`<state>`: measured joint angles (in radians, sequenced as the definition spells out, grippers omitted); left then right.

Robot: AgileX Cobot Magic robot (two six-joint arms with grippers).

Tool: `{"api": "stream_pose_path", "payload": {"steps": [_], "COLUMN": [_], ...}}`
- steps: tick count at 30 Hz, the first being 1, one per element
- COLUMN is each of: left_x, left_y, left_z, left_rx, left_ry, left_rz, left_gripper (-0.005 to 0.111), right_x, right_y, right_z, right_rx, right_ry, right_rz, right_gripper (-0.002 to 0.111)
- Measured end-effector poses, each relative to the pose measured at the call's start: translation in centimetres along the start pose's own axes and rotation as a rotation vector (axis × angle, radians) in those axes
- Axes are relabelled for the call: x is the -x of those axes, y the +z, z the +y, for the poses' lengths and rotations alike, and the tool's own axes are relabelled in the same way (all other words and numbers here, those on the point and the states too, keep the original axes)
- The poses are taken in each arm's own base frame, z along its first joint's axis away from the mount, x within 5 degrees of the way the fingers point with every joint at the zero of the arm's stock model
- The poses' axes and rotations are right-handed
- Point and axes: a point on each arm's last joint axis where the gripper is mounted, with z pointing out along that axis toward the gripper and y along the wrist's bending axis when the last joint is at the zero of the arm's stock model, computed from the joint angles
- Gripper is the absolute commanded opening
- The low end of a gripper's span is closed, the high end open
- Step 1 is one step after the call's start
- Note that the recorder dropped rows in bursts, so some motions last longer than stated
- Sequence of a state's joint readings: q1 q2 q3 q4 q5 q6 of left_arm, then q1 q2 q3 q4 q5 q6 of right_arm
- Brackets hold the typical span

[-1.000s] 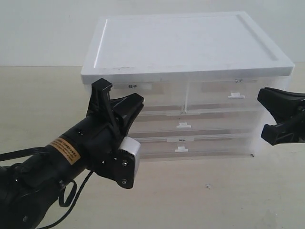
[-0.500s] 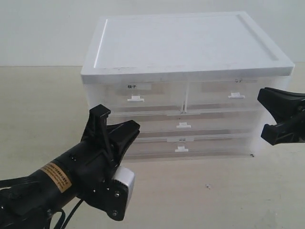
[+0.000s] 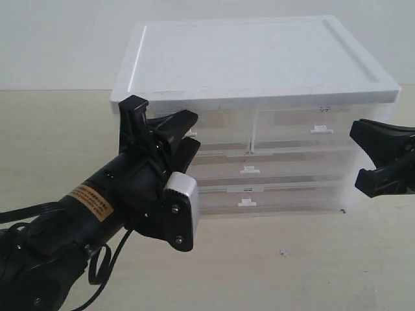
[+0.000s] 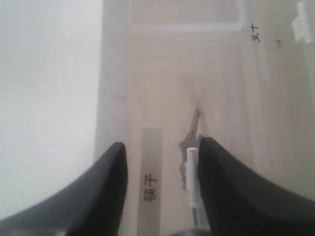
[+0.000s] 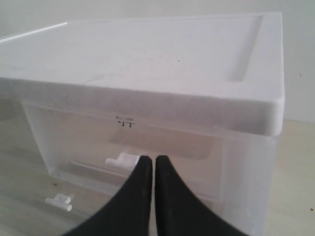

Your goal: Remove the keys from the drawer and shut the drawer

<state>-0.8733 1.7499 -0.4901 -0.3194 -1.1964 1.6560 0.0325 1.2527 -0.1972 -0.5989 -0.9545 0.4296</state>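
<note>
The drawer (image 3: 224,126) is the upper left half-width one of the translucent cabinet, and its front looks flush with the others. In the left wrist view its label strip (image 4: 150,187) bears two black characters. The keys (image 4: 193,133) show dimly through the front as a grey metal bunch inside. My left gripper (image 4: 161,147) is open right at that front. The white tab handle (image 4: 192,174) lies between the jaws, close against one finger. In the exterior view the left gripper (image 3: 162,113) covers most of the drawer front. My right gripper (image 5: 149,160) is shut and empty, hovering before the upper right drawer.
The white-topped drawer cabinet (image 3: 259,58) stands on a pale tabletop (image 3: 292,265). The twin half-width drawer (image 3: 321,126) is at the upper right, with two full-width drawers (image 3: 279,172) below. The right gripper (image 3: 366,157) hangs at the cabinet's right edge.
My left gripper dropped back and low, then rose and came forward to the upper left drawer's handle, and its jaws opened. The right arm has not moved.
</note>
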Motion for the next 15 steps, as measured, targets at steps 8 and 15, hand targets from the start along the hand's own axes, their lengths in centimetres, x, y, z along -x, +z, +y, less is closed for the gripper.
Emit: {"api": "stream_pose_path", "payload": {"steps": [8,15], "left_x": [0.10,-0.36], "left_y": [0.64,0.62], "left_z": [-0.13,-0.26], "left_rx": [-0.056,-0.073], "left_ry": [0.027,0.048], "left_rz": [0.025,0.075], "left_gripper": [0.027,0.023], "right_x": [-0.01,-0.01], "right_y": [0.00,0.00], "right_z": [0.01,0.03], "right_rx": [0.001,0.003], "right_ry": [-0.001,0.004], "right_rz": [0.001,0.001], "right_gripper": [0.000,0.000]}}
